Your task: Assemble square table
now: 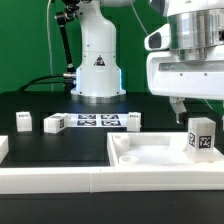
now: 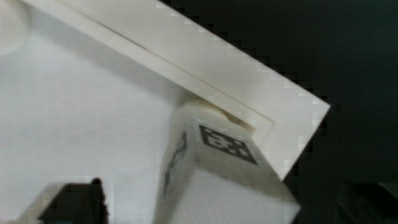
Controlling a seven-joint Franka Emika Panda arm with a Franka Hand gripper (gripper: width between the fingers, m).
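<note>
The square table top is a white tray with a raised rim at the front of the exterior view's right. One white tagged leg block stands upright in its near right corner. My gripper hangs just above that leg, open. In the wrist view the leg stands in the tray corner between my two dark fingers, with gaps on both sides. Three more leg blocks are on the black table: two at the left and one near the middle.
The marker board lies flat in front of the robot base. A long white rail runs along the front edge, and a white piece sits at the far left.
</note>
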